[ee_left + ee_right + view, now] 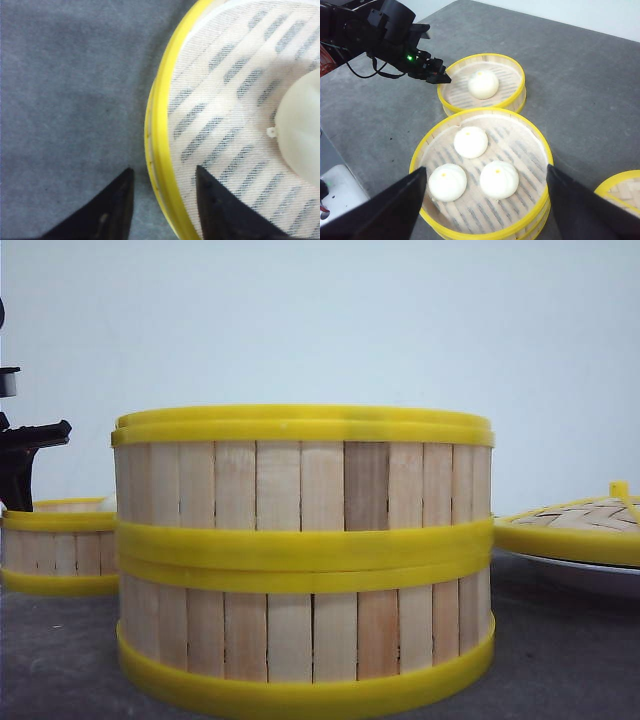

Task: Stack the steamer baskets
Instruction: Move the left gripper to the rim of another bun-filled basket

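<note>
— Steamer baskets: where are they?
— Two stacked (pixel 303 550) mid-table; a third (pixel 482 83) sits apart. The left gripper (pixel 162 200) straddles its rim, open; the right gripper (pixel 485 200) hovers wide above the stack.

Grey tabletop (pixel 590 85), matte, speckled surface. Resting directly on it: a two-high stack of steamer baskets (pixel 304 560) at centre; a single steamer basket (pixel 60 550) behind-left, well apart; a white plate (pixel 590 572) at right carrying a woven lid (pixel 580 525).
</note>
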{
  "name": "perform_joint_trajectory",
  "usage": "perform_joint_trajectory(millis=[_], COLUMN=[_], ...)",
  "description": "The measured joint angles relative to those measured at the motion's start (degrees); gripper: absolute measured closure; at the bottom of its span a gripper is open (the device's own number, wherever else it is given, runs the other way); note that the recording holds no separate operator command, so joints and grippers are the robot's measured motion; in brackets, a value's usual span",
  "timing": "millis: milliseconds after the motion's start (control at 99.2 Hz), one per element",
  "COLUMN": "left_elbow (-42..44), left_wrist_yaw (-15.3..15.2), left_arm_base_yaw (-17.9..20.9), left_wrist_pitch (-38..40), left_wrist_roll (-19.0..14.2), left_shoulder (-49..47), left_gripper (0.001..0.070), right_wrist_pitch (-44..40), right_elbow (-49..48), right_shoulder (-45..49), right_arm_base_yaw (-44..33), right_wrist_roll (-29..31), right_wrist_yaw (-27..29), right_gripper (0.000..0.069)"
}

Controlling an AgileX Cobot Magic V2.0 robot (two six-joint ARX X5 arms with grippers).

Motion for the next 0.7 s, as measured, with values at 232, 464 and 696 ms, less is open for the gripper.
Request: perform_joint_trajectory(millis=[232,464,696], left_elbow=[0.3,1.5,2.3], left_wrist_yaw=[0.7,0.8,0.8], left_arm_base_yaw=[0.0,0.0,0.0], left_wrist_pitch=[0.1,0.0,0.2], left_wrist_roll=[-0.2,-1.3,-1.7], left_shoulder=[0.7,2.2,3.3], left_gripper=[0.0578,0.0624,0.0664], right_wrist_pitch=[1.2,1.2,1.2], right_elbow=[0.0,0.0,0.0], right_shoulder=[0.0,0.0,0.0], right_arm_base_yaw=[0.0,0.0,0.0], right_wrist_roll=[0.0,0.0,0.0], right_wrist_yaw=[0.0,0.0,0.0], right_gripper=[0.0224,0.0225,0.0225])
